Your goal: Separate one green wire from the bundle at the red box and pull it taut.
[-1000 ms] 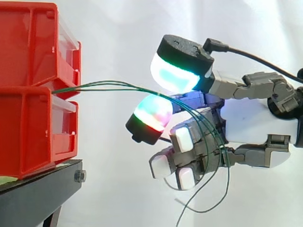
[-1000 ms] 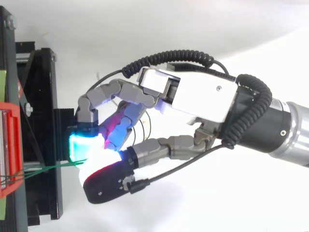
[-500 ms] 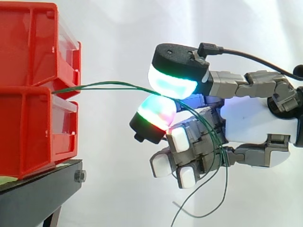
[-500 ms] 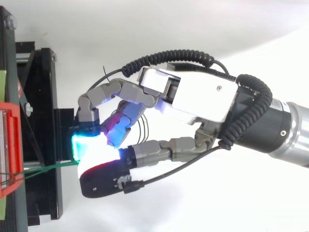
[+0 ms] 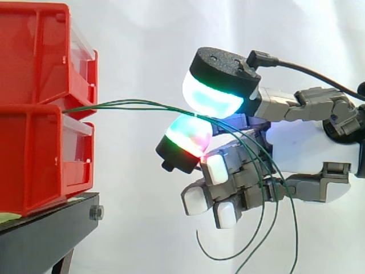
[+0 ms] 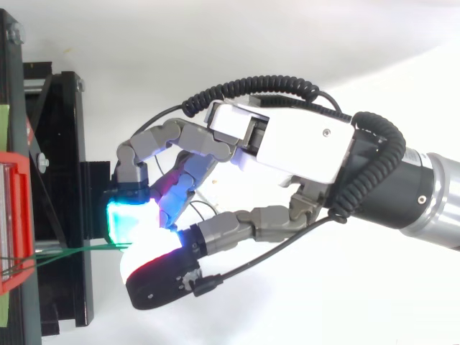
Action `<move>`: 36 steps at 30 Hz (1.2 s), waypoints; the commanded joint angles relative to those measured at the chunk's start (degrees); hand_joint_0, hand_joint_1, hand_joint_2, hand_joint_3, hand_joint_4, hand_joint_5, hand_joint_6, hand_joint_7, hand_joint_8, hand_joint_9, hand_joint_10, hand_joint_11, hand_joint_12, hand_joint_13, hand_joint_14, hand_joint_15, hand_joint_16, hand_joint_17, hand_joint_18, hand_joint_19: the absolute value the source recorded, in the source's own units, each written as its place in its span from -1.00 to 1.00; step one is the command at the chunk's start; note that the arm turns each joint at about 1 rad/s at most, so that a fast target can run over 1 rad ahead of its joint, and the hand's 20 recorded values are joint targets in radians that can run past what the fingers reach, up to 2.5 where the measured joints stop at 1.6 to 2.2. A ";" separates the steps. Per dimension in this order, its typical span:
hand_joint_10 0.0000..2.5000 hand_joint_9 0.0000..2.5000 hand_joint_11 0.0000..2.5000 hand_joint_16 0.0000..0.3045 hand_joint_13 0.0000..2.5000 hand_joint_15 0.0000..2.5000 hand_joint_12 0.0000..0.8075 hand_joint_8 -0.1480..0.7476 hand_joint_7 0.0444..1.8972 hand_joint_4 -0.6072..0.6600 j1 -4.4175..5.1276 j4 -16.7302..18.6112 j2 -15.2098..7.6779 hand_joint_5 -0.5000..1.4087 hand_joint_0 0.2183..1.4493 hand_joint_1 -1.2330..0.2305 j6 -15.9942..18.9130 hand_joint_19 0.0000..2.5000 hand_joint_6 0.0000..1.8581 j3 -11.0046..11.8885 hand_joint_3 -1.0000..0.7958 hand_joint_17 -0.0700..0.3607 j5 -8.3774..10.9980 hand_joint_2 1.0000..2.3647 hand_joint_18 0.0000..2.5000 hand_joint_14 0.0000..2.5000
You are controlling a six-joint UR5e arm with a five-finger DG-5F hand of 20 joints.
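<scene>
Thin green wires [image 5: 85, 107] arc slackly from the seam between stacked glossy red plastic bins [image 5: 34, 154] to the hand [image 5: 308, 142]. Two rounded glowing pads [image 5: 214, 97] pinch them, and the loose ends droop below its curled fingers.

Looking down at the hand [image 6: 287, 147]: in from the right, reaching left to the black stand [image 6: 65, 165], tips just over its right edge. Curled fingers [image 6: 162, 136], cyan-glowing pad [image 6: 129, 221] pressed against the thumb pad [image 6: 154, 280], white-and-red glow at the seam. Pinching a green wire [image 6: 79, 249] right at that seam. Runs from there leftward across the stand, slightly slanted, to the red box [image 6: 16, 215] at the stand's left edge, toward its lower corner. Joins other thin strands [image 6: 13, 272] there, too fine to count. Also thin wire loops [image 6: 205, 208] in the gap between fingers and thumb, colour unclear.
</scene>
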 commanded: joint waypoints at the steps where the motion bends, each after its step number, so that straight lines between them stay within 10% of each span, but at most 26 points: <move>1: -0.98 -0.01 -0.58 -0.62 -0.20 -0.59 -0.14 -0.03 0.16 0.21 0.01 0.00 0.02 -0.60 -0.39 -0.29 0.02 -0.40 -0.06 0.00 -0.32 -0.07 0.00 -0.98 -0.30 -0.98; 16: -0.98 -0.03 -0.60 -0.62 -0.21 -0.59 -0.15 -0.06 0.16 0.12 0.27 -2.55 0.02 -0.60 -0.40 -0.33 3.27 -0.38 -0.05 0.00 -0.13 -0.07 2.38 -0.97 -0.32 -0.98; 21: -0.98 0.00 -0.62 -0.61 -0.19 -0.59 -0.14 -0.03 0.15 0.12 0.89 -4.75 0.02 -0.58 -0.42 -0.04 9.77 -0.38 -0.10 0.00 -0.14 -0.05 6.60 -0.97 -0.31 -0.98; 36: -0.99 0.01 -0.63 -0.57 -0.14 -0.59 -0.08 0.02 0.17 0.17 2.29 -6.42 -0.07 -0.57 -0.56 -0.13 19.00 -0.40 -0.18 0.00 -0.44 0.00 12.92 -1.00 -0.26 -0.98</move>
